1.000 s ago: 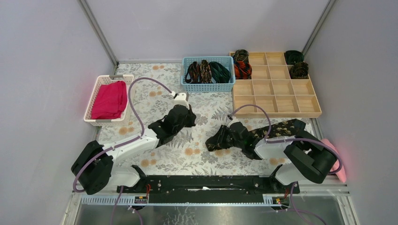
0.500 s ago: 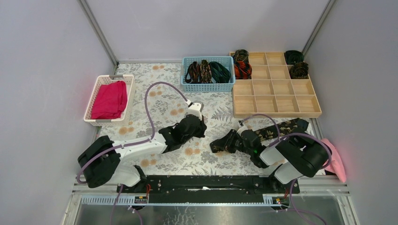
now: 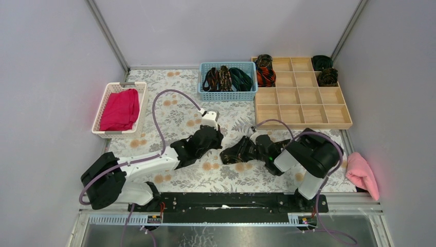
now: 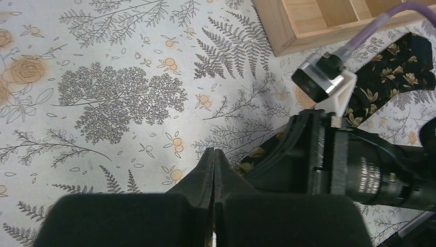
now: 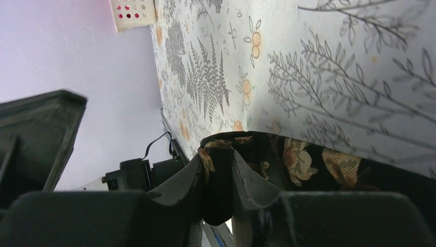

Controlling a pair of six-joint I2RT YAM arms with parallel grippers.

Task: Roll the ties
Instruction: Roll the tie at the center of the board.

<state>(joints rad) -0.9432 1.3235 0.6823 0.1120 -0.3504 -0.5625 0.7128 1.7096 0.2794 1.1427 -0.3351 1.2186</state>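
Right gripper (image 5: pixel 220 154) clamped on soft black gold-flowered tie (image 5: pixel 313 165) (its folded end); left gripper (image 4: pixel 213 157) pinched together, empty.

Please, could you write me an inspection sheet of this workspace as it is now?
Surface: floral table cover, lying flat.
Job's things: flecked tie lying on the cover; four rolled ties in wooden tray; more ties in blue basket.
Clutter: magenta cloth in white basket; pink towel at right edge.
Grippers: left gripper shut, empty; right gripper shut on flecked tie.
Cables: purple cables loop over both arms.
Surroundings: plain grey walls.
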